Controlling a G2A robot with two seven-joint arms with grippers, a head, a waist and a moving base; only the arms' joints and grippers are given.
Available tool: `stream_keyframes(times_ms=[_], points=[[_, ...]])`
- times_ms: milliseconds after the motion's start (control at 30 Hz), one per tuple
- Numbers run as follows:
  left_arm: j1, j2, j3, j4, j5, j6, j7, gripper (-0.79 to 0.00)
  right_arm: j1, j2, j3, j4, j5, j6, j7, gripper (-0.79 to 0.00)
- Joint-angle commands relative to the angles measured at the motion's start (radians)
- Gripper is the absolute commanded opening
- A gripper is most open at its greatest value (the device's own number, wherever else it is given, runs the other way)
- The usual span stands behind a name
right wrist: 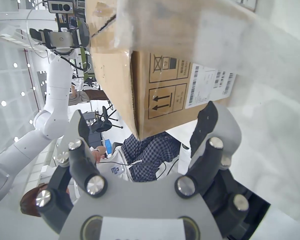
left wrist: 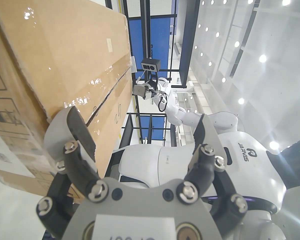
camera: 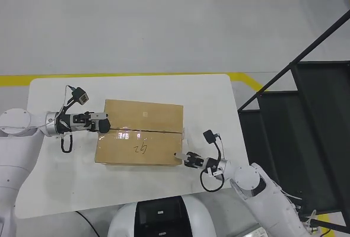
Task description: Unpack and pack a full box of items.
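from the top view: found the box point(camera: 139, 131) lying closed in the middle of the white counter point(camera: 50, 178), its flaps meeting at a long seam under clear tape, with handwriting on the nearer flap. could not see inside, so left the contents untold. placed the left claw point(camera: 104, 124) at the box's left end, level with the seam and touching or almost touching the cardboard. placed the right claw point(camera: 185, 159) at the box's near right corner, just beside a small pale scrap point(camera: 178, 156) sticking out there.

from the left wrist view: saw the left claw point(left wrist: 137, 116) spread wide and holding nothing. noted one finger point(left wrist: 77, 131) close against the box point(left wrist: 65, 51) at the edge by the taped seam, and the other well clear in open air. spotted the right claw point(left wrist: 141, 91) farther off, past the far end of the box top.

from the right wrist view: saw the right claw point(right wrist: 143, 112) likewise wide open, gripping nothing. found a corner of the box point(right wrist: 165, 76) sitting between its two fingers; could not tell whether touching. noted labels and arrow marks on the side panel, and the counter point(right wrist: 277, 88) beside it. noted a blurred pale strip point(right wrist: 190, 13) crossing in front of the box; could not tell what. made out the left claw point(right wrist: 81, 36) at the far end, against the seam.
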Motion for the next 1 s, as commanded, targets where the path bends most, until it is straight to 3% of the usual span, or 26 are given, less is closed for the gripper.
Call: stream_keyframes(times_ms=[0,200,500,967], points=[[0.0,0.0,0.0,0.0,0.0,0.0,0.0,0.0,0.03,-0.004,-0.027,0.037,-0.005,-0.001,0.004,0.0],[0.0,0.0,0.0,0.0,0.0,0.0,0.0,0.0,0.087,-0.017,-0.074,0.103,0.036,-0.042,-0.009,0.0],[0.0,0.0,0.0,0.0,0.0,0.0,0.0,0.0,0.147,-0.03,-0.083,0.158,0.042,-0.117,-0.124,0.0],[0.0,0.0,0.0,0.0,0.0,0.0,0.0,0.0,0.094,-0.032,-0.035,0.105,-0.007,-0.211,-0.326,0.0]])
